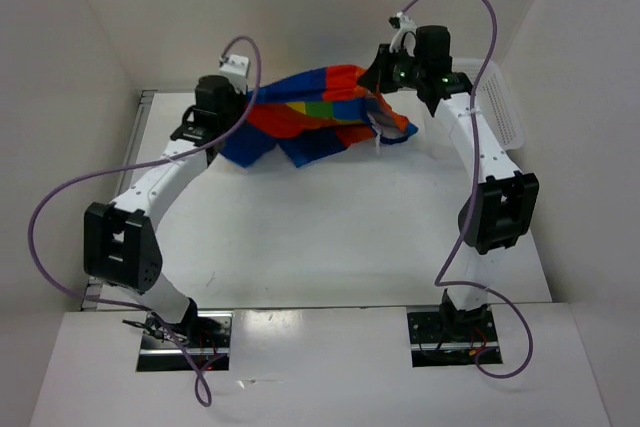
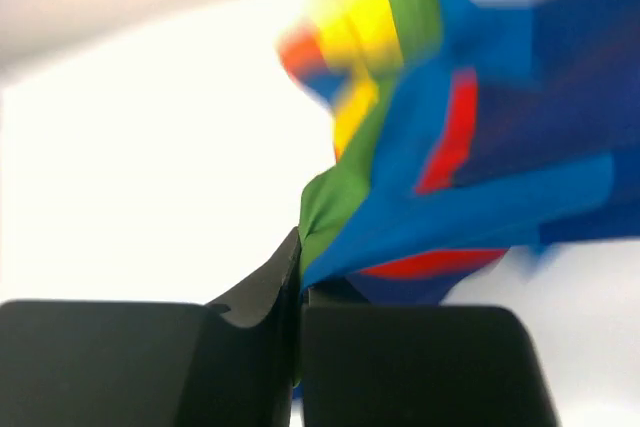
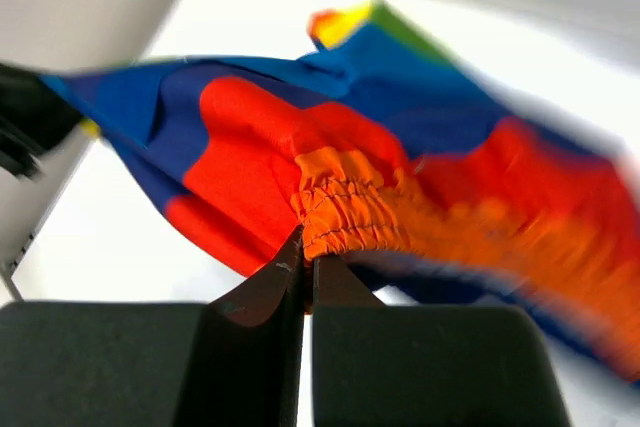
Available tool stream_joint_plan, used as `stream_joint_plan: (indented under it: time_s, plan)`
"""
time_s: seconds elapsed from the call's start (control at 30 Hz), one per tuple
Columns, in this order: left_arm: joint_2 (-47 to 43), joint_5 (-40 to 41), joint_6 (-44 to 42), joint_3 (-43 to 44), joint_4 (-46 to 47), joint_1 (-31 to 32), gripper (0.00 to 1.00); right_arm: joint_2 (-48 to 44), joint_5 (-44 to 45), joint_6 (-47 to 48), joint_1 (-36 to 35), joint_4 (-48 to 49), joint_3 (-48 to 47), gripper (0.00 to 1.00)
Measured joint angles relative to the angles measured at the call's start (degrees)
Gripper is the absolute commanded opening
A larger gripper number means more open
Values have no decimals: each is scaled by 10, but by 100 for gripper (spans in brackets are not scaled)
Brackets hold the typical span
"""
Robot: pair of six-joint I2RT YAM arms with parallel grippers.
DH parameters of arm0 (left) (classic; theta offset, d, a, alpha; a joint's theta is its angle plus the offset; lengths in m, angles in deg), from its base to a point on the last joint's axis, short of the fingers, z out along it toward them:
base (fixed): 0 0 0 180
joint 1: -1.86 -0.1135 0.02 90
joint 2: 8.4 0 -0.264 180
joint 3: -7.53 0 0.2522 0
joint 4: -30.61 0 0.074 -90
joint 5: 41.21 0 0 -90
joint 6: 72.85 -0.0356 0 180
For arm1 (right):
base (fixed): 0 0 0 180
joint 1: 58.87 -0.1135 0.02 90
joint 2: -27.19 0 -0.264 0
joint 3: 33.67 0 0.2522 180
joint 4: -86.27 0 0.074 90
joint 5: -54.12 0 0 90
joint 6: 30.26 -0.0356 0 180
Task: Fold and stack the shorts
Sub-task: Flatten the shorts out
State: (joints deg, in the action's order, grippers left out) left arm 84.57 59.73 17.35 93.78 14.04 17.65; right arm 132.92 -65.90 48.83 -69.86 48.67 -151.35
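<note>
The rainbow-striped shorts (image 1: pixel 315 115) hang stretched between my two grippers above the far part of the table. My left gripper (image 1: pixel 232 107) is shut on a green and blue edge of the shorts (image 2: pixel 440 197) at their left end. My right gripper (image 1: pixel 385 82) is shut on the orange elastic waistband (image 3: pixel 350 212) at their right end. The cloth sags in the middle, and its lower blue folds touch or nearly touch the table. A white drawstring (image 1: pixel 381 125) dangles near the right end.
A white plastic mesh basket (image 1: pixel 497 99) stands at the far right, partly behind my right arm. White walls enclose the table (image 1: pixel 320 237) at the back and sides. Purple cables loop off both arms.
</note>
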Motion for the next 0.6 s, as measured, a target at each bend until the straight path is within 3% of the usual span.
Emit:
stream_joint_plan:
  time_s: [0.1, 0.27, 0.47, 0.6]
  plan:
    - [-42, 11, 0, 50, 19, -20, 0, 0, -7, 19, -6, 2, -57, 0]
    - [-131, 23, 0, 51, 2, -12, 0, -2, -49, 51, -8, -9, -129, 0]
    - [-169, 51, 0, 57, 7, -23, 0, -11, -164, 54, -9, -27, -211, 0]
    - [-173, 52, 1, 116, 24, -42, 0, -40, -254, 5, -11, -8, -215, 0]
